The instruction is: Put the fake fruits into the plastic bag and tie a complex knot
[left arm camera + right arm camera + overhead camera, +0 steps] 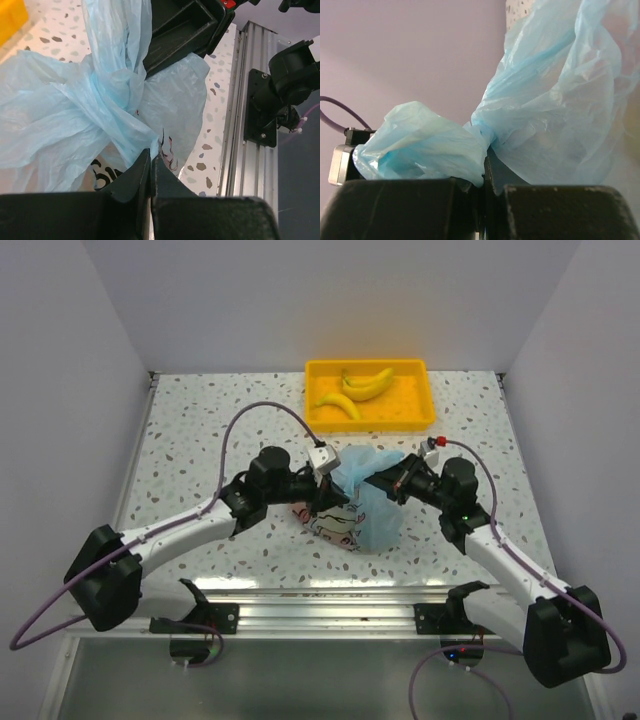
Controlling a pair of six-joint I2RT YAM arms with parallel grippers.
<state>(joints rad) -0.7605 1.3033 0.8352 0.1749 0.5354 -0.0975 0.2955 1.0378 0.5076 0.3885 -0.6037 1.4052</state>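
The light-blue plastic bag (368,512) lies in the middle of the table, with a cartoon print on its near side. Its top film is gathered into a twisted knot (119,100), also seen in the right wrist view as the knot (481,131). My left gripper (151,155) is shut on a strand of film coming out of the twist. From the other side my right gripper (485,161) is shut on a bunched handle end (420,145). In the top view the left gripper (337,501) and the right gripper (378,483) face each other over the bag. Three bananas (366,384) lie in the tray; whatever is inside the bag is hidden.
A yellow tray (420,410) stands at the back of the table behind the bag. An aluminium rail (330,605) with both arm mounts runs along the near edge. White walls close in the left, right and back sides.
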